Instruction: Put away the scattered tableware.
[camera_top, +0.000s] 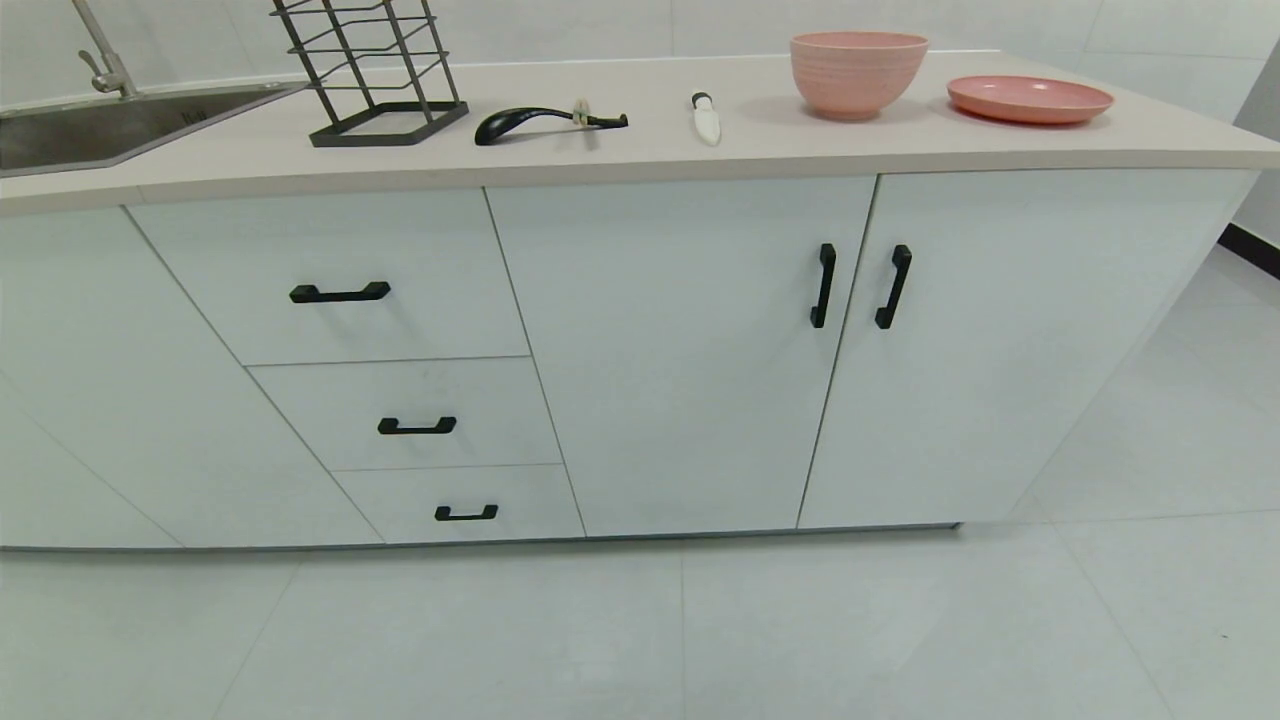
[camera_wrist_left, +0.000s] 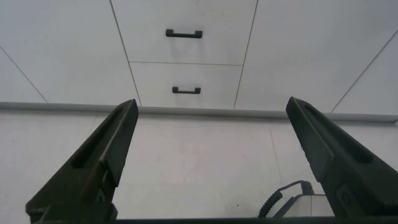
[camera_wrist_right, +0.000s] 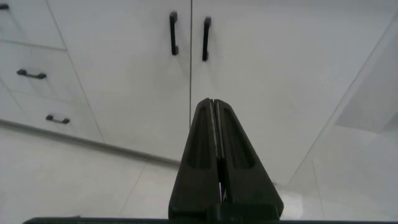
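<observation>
On the countertop lie a black spoon, a small white utensil too small to identify, a pink bowl and a pink plate, beside a wire rack cut off at its top. Facing the cabinet, the left gripper is spread wide and empty, and the right gripper is pressed together.

White cabinets, grey tiled floor.

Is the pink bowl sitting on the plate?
No, the bowl stands on the counter beside the plate, with a gap between them.
</observation>
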